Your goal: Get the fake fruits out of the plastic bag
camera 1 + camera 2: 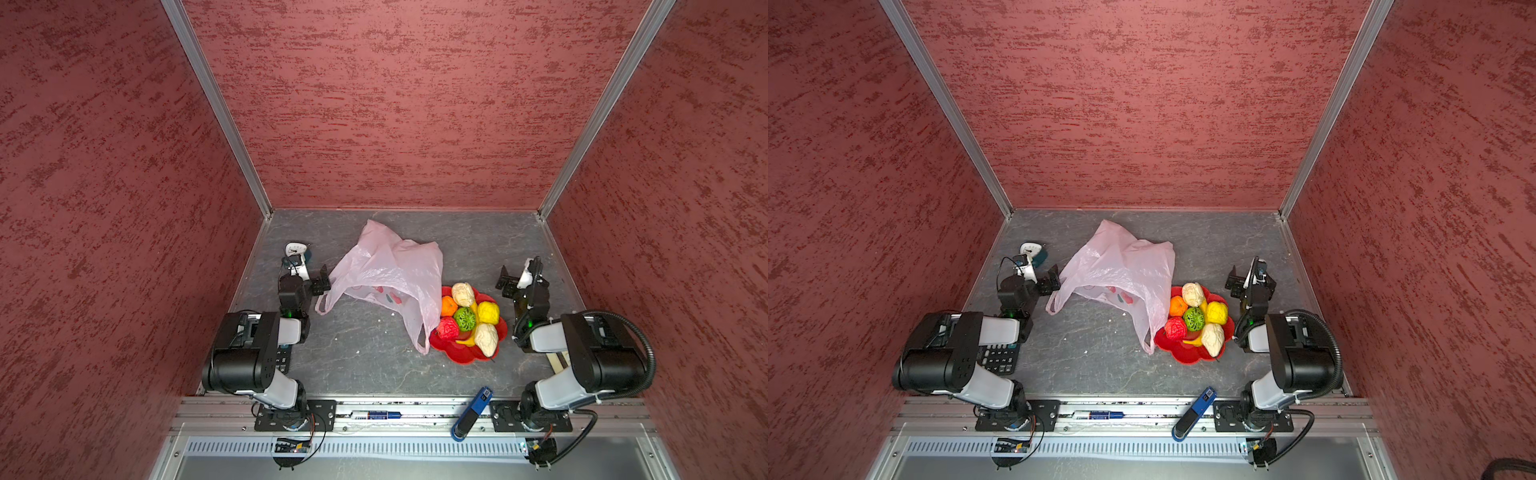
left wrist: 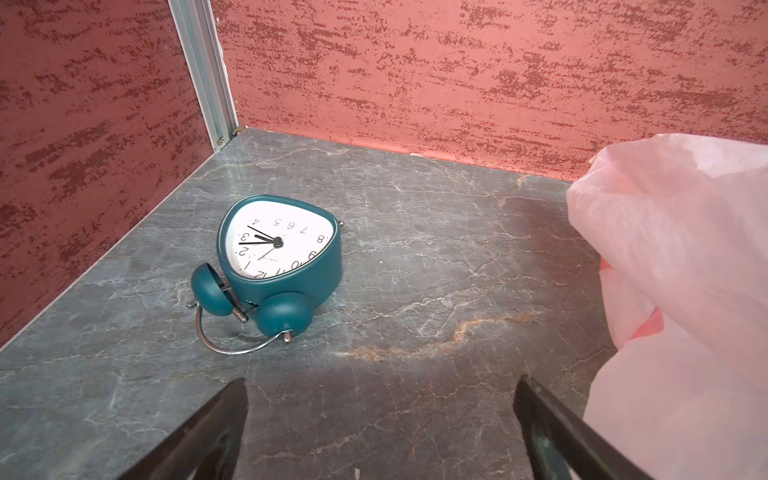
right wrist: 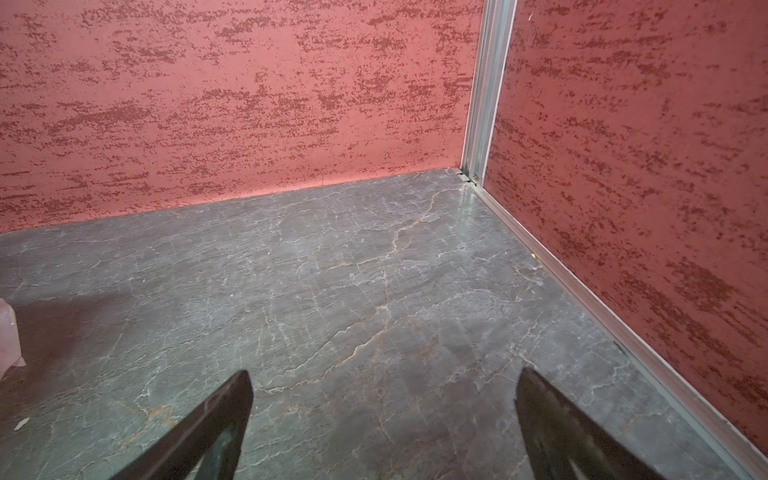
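Observation:
The pale-pink plastic bag [image 1: 386, 278] [image 1: 1121, 274] stands crumpled and puffed up in the middle of the table, handles toward the front; its edge shows in the left wrist view [image 2: 681, 291]. The fake fruits sit piled on a red flower-shaped plate [image 1: 461, 353] [image 1: 1187, 355] to its right: two cream lumps [image 1: 462, 294] [image 1: 486, 338], orange [image 1: 449, 306], green ball [image 1: 464, 318], lemon [image 1: 488, 312], strawberry [image 1: 447, 328], banana [image 1: 467, 341]. My left gripper [image 1: 322, 282] [image 2: 380, 390] stands open just left of the bag. My right gripper [image 1: 505, 284] [image 3: 384, 386] stands open right of the plate. Both hold nothing.
A teal alarm clock [image 2: 278, 253] [image 1: 296, 250] lies at the back left near the wall. A black calculator [image 1: 998, 357] sits under the left arm. A blue tool [image 1: 473, 413] and a marker [image 1: 376, 414] lie on the front rail. Red walls enclose three sides.

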Motion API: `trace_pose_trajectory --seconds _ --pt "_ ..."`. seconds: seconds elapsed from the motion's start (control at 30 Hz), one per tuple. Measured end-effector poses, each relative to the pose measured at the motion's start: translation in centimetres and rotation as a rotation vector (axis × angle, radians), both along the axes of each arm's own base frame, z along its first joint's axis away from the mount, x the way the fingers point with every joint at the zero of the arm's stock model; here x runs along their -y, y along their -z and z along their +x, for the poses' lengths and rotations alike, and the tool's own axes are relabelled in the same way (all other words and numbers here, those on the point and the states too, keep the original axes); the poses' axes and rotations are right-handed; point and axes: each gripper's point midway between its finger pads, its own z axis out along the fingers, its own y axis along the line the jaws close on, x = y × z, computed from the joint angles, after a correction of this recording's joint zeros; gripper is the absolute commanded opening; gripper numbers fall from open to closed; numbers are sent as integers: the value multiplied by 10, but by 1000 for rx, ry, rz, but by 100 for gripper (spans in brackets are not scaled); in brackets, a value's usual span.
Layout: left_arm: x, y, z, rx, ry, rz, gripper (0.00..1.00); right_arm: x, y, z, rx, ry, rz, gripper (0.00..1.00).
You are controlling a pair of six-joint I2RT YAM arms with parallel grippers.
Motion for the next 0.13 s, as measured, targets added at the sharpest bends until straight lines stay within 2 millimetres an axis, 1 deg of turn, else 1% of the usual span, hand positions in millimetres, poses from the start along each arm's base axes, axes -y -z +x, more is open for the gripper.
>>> trace_pose_trajectory --seconds 0.13 --pt "-1 0 0 -1 -6 9 100 0 0 0 0 -2 0 99"
